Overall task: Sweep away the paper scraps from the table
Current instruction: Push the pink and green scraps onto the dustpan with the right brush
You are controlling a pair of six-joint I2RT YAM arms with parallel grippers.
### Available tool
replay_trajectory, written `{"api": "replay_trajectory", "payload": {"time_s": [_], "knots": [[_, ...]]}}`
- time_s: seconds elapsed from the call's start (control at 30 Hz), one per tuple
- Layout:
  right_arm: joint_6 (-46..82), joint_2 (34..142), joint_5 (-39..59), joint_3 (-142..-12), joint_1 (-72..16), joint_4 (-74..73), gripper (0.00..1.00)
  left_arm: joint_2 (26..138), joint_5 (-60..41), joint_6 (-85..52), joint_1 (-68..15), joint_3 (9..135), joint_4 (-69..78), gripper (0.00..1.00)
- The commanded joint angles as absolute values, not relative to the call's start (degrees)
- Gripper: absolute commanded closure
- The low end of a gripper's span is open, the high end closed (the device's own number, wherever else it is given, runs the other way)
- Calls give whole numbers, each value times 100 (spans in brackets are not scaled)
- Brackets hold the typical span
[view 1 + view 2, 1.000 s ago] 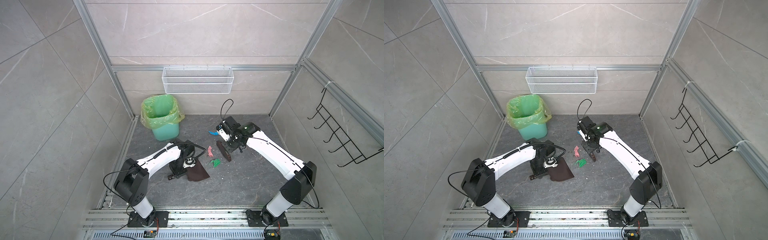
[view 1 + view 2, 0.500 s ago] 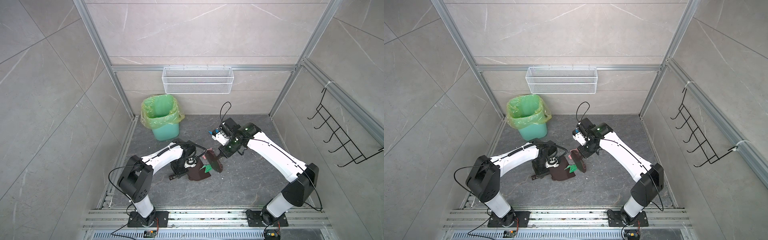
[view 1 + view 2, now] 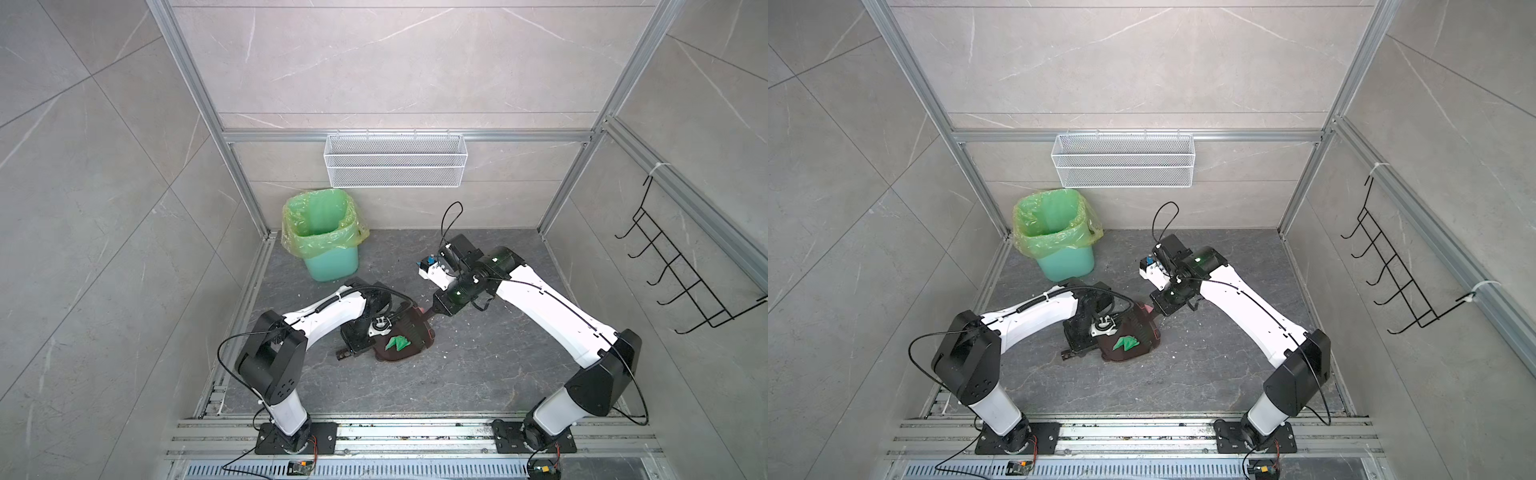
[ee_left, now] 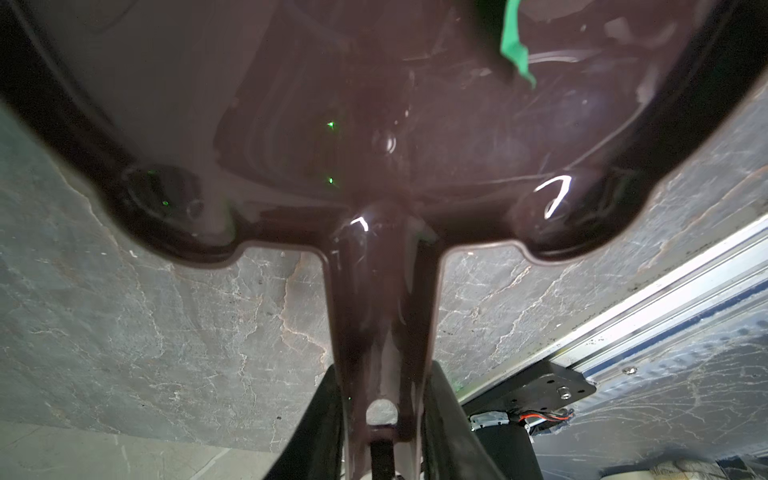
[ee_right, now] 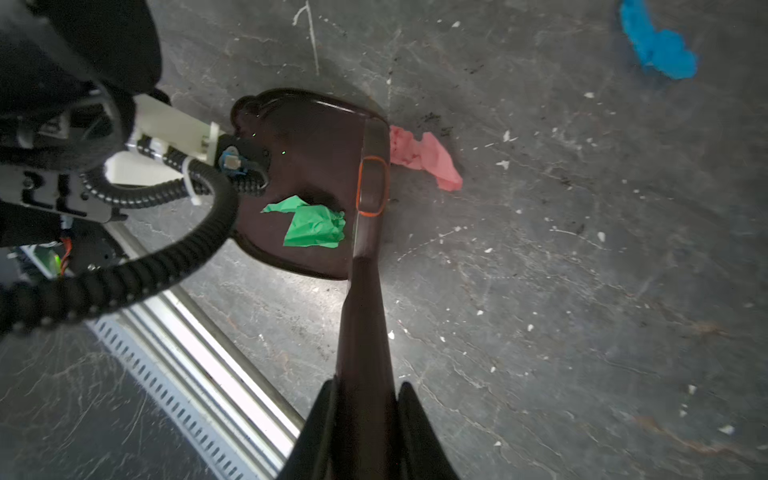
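1. Right wrist view: the right claw point(image 5: 365, 395) is clamped narrow around the handle of a dark brown brush point(image 5: 368, 316). The brush head lies across the open edge of a dark brown dustpan point(image 5: 307, 133) resting on the grey table point(image 5: 561, 291).
2. A crumpled green scrap point(image 5: 316, 224) sits inside the dustpan, close against the brush head.
3. A pink scrap point(image 5: 424, 156) lies on the table outside the pan, just beside the far side of the brush head; whether the two touch cannot be told.
4. A blue scrap point(image 5: 656, 45) lies on the table well apart from pan and brush, with tiny white crumbs scattered across the surface between.
5. Left wrist view: the left claw point(image 4: 382, 386) grips the dustpan's slim handle from both sides, its jaws close together. The pan's glossy floor fills the view, and a tip of the green scrap shows at its far end.
6. In both top views the two arms meet near the middle of the table, the left over the dustpan and the right reaching in with the brush. A green-lined bin point(image 3: 328, 249) stands in the back left corner of the table, well apart from the pan, and a white wire basket point(image 3: 395, 166) hangs on the back wall.
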State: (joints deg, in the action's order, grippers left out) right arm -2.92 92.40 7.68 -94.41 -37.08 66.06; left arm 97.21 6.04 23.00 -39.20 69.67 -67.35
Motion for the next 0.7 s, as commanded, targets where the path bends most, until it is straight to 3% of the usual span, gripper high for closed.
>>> {"api": "replay_trajectory", "payload": {"time_s": [0.0,0.43,0.67], "knots": [[-139,9040,-181,-9734,-3719,6098,100,9760,554,2262,-3903,6946,-6720,100],[-766,10250,-1494,-10563,-3700,5975,100,9776,290,1959,-3899,6847,-6574,100],[-1144,10585,-749,-10589,-3707,6541,100,9797,282,1947,-3900,6846,-6551,100]]}}
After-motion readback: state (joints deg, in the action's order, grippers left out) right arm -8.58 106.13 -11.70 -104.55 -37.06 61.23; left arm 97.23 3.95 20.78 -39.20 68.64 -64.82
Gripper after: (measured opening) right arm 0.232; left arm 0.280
